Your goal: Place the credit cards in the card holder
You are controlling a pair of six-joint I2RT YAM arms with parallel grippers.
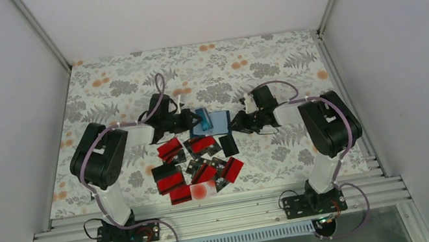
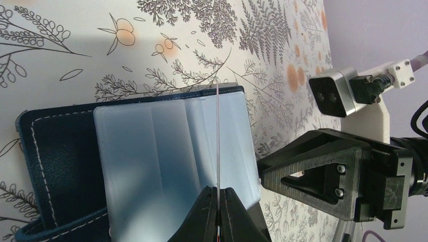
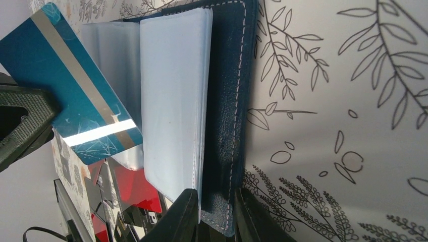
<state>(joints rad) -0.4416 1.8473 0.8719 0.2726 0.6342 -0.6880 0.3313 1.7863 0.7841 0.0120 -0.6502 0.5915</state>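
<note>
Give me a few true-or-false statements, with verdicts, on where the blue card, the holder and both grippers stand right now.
1. The left gripper pinches the blue card. True.
2. The card holder lies shut. False: it is open, with its clear sleeves showing.
3. The right gripper is part open around the card holder's edge. True.
4. The blue card sits fully inside a sleeve. False: most of it shows outside the clear sleeves, in the left gripper's grip.
5. No red cards are left on the table. False: several red cards lie on the table, nearer the arm bases.
</note>
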